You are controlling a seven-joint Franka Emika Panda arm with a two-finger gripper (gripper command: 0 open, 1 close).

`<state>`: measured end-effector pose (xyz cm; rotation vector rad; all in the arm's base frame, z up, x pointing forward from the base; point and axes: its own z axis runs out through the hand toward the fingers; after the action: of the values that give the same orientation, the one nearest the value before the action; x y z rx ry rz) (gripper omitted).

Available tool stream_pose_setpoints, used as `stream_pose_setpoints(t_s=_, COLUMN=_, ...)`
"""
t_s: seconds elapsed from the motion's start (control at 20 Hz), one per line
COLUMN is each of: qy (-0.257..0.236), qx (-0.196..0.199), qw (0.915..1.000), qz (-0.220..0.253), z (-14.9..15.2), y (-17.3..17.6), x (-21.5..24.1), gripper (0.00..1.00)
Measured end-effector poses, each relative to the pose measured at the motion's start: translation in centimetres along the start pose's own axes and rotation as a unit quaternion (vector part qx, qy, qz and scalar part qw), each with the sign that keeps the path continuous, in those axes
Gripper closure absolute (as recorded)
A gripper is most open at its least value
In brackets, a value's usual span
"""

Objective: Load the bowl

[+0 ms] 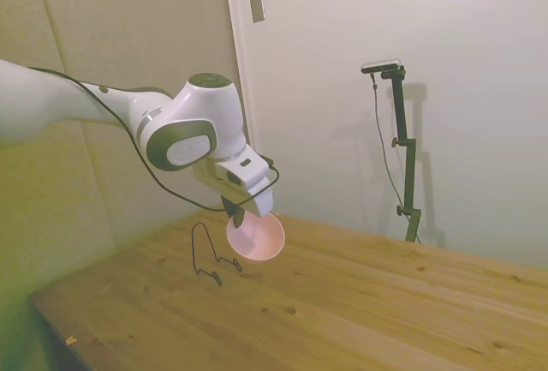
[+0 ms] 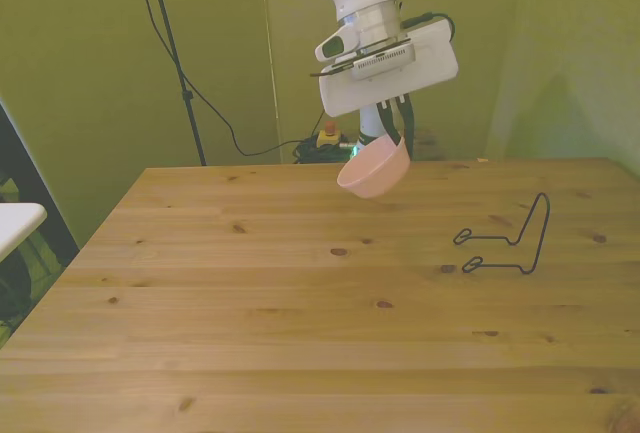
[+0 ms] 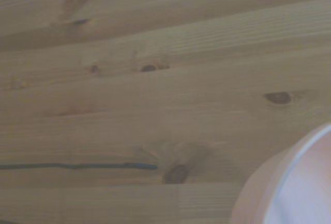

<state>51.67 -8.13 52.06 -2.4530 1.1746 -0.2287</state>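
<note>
The small pale pink bowl (image 1: 257, 239) (image 2: 376, 171) hangs tilted in the air above the wooden table (image 1: 360, 311) (image 2: 250, 313), clear of the surface. My gripper (image 1: 237, 213) (image 2: 386, 135) is shut on the bowl's upper rim, with the dark fingers (image 2: 380, 121) reaching down from the white hand. In the side view the bowl's open side faces the camera. The wrist view catches only an edge of the bowl (image 3: 297, 182) over the planks.
A black wire rack (image 1: 210, 256) (image 2: 512, 239) stands on the table, below and beside the bowl toward the front view's right. One of its thin wires (image 3: 77, 166) crosses the wrist view. A white surface edge (image 2: 15, 221) sits off the front view's left.
</note>
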Motion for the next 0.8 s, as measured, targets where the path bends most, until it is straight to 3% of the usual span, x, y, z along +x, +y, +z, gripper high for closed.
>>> stream_pose_setpoints(t_s=0.55, qy=-0.084, qx=0.083, qw=0.9930, qz=0.012, z=3.8, y=-7.3, x=-3.9, gripper=1.00)
stream_pose_setpoints(t_s=0.8, qy=-0.108, qx=0.105, qw=0.9885, qz=0.011, z=5.4, y=-7.1, x=-3.9, gripper=1.00)
